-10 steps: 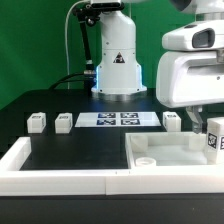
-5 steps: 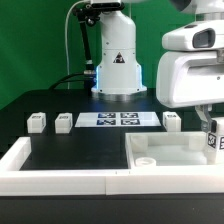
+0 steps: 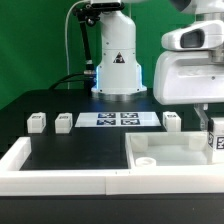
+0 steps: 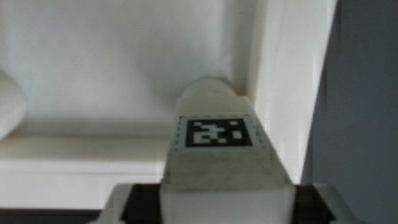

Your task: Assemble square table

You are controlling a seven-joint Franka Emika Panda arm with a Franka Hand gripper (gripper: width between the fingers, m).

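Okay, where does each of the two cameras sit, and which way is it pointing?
Exterior view: off the arm, facing the robot's base across the black table; shows the base and, at this view's right, the gripper.
Wrist view: on the wrist, looking down past its fingers along the tagged leg they clasp; only the finger ends show.
Shared: that leg and the white tray under it.
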